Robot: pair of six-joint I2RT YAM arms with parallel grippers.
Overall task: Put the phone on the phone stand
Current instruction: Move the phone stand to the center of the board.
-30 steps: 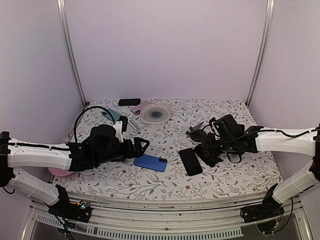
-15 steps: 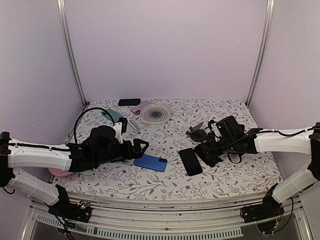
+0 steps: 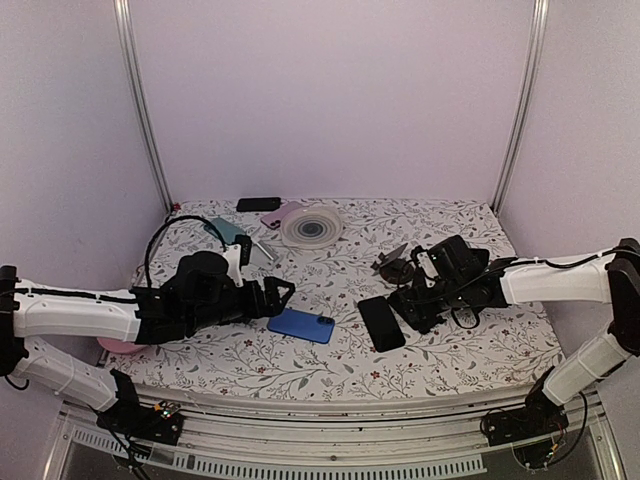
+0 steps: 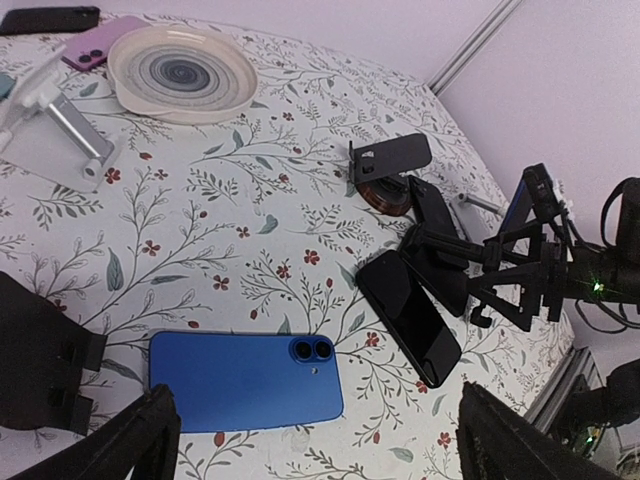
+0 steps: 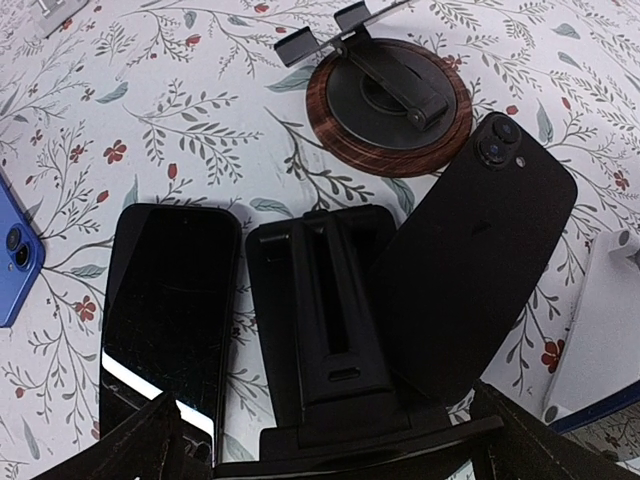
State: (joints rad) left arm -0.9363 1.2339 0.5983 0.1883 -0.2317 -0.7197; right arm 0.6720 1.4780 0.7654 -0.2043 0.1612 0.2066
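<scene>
A blue phone (image 3: 300, 325) lies back-up on the floral cloth, just in front of my open left gripper (image 3: 283, 295); in the left wrist view the blue phone (image 4: 245, 380) lies between and ahead of the wide-spread jaws of the left gripper (image 4: 320, 455). My right gripper (image 3: 408, 305) is open and hovers over a flat black folding stand (image 5: 330, 320). A black phone (image 5: 165, 310) lies screen-up to its left. Another black phone (image 5: 470, 270) lies back-up to its right, overlapping the stand. Beyond them stands a phone stand with a round wooden base (image 5: 390, 90).
At the back are a round plate (image 3: 312, 226), a silver stand (image 4: 60, 125), a pink phone (image 4: 95, 45), a teal phone (image 3: 224, 230) and a dark phone (image 3: 258, 204). A pink object (image 3: 120, 345) lies under the left arm. Walls close three sides.
Both grippers stay open. The left gripper has drifted slightly left, and the right arm has shifted only slightly. No phone has moved.
</scene>
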